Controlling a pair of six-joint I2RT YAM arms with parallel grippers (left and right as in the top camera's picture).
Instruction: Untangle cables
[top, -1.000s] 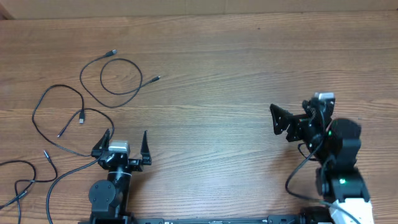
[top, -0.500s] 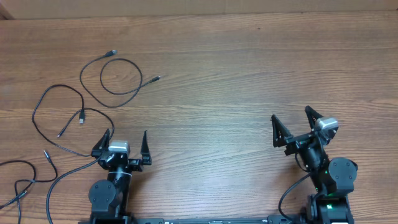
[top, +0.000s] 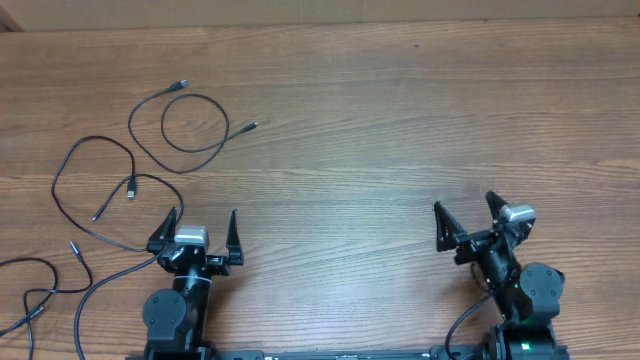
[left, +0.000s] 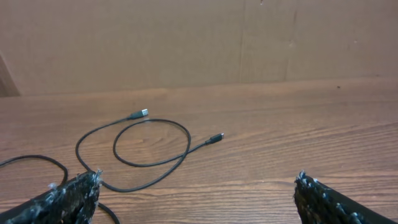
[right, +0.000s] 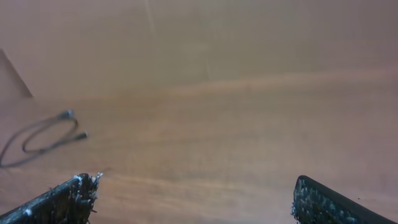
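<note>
Even, soft light, faint shadows; overhead and left wrist views sharp, right wrist view blurred, cables (right: 64, 115) smeared.

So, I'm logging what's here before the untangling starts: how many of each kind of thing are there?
Black cables: at least 3; the ones at the left overlap and run out of frame, so an exact count isn't possible.
Grippers: 2, the left gripper and the right gripper, both open.
Total: at least 5.

The right gripper (top: 464, 204) sits lower on the right of the overhead frame than a second ago. It now points up-frame, not leftward.
</note>
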